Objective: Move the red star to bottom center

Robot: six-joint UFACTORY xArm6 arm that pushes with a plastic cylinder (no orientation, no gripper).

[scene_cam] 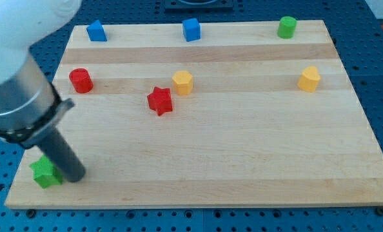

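The red star [159,100] lies on the wooden board [243,148], left of centre, just left and below a yellow hexagon [182,82]. My tip [75,176] rests near the board's bottom left corner, right beside a green star [45,171]. The tip is far to the left of and below the red star, not touching it. The arm's white and grey body fills the view's upper left.
A red cylinder [80,80] sits at the left. A blue block [97,31] and a blue cube [191,29] sit along the top edge, a green cylinder [286,26] at top right, a yellow block [309,78] at the right.
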